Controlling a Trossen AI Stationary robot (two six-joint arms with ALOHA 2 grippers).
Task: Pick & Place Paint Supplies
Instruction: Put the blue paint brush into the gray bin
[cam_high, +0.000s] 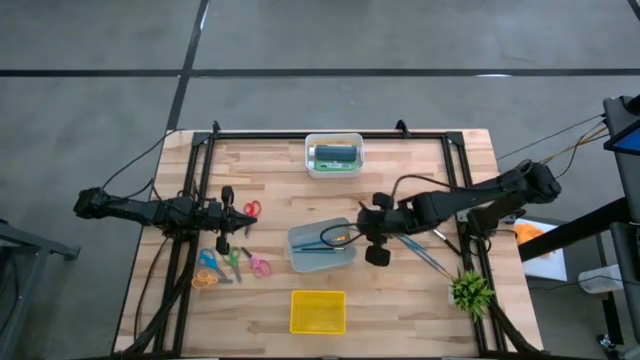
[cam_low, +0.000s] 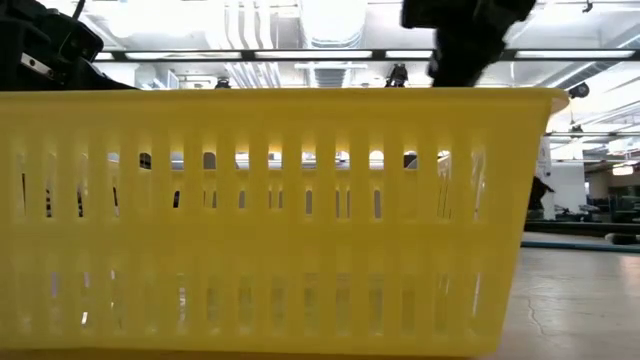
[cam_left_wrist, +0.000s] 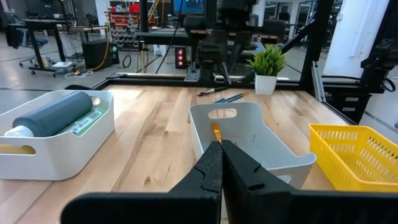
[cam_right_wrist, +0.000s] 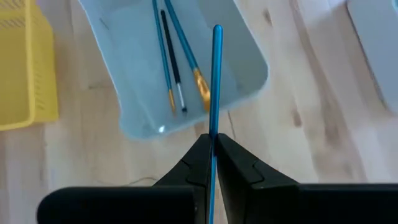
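My right hand (cam_right_wrist: 212, 163) pinches a blue brush (cam_right_wrist: 216, 81) between its fingers, and that brush is what the next move turns on. In the right wrist view its handle runs straight out ahead of the hand, and its free end reaches over the near rim of the grey bin (cam_right_wrist: 248, 45). The bin lies directly ahead of the hand, and the three brushes already in it (cam_right_wrist: 177, 56) lie roughly along the same line as the held one. So I judge the brush needs carrying a little farther forward over the bin before I let go, or it may tip out over the rim.

From above, the right hand (cam_high: 376, 238) sits just beside the bin's (cam_high: 300, 262) right edge. The left hand (cam_high: 222, 218) waits well off to the left, pressed together and holding nothing. More brushes (cam_high: 425, 250) lie on the table (cam_high: 400, 300) near the plant (cam_high: 470, 291), closer to the right arm.
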